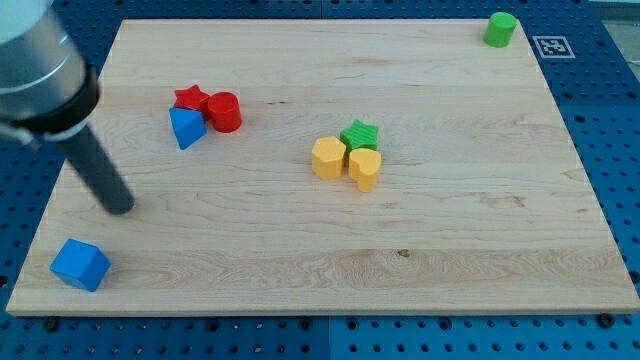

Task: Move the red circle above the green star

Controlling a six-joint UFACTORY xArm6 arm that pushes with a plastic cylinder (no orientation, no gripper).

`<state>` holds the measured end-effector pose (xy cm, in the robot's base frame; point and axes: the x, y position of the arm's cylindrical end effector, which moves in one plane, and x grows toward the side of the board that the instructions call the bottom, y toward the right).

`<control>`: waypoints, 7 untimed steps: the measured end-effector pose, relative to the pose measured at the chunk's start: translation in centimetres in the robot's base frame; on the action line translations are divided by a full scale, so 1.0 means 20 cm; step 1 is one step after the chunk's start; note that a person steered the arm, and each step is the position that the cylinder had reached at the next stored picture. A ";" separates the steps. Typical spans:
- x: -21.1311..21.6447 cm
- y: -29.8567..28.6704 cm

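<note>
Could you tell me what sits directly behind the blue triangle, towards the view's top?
Behind the blue triangle sits the red star, touching it, with the red circle beside them. The star's lower edge is covered by the triangle.

Robotics lab bench, pale wooden counter [450, 250] on a blue perforated mounting plate [610, 120], printed fiducial marker [549, 46] at the corner, small coloured test blocks, dark robot rod [100, 175]

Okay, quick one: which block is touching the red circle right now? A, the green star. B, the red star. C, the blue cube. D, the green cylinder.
B: the red circle sits against the red star at the view's upper left, far from the green star.
</note>
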<state>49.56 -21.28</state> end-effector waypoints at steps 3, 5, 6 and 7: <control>-0.42 0.14; -0.67 0.56; -0.84 0.74; -0.93 0.93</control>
<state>30.92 -2.73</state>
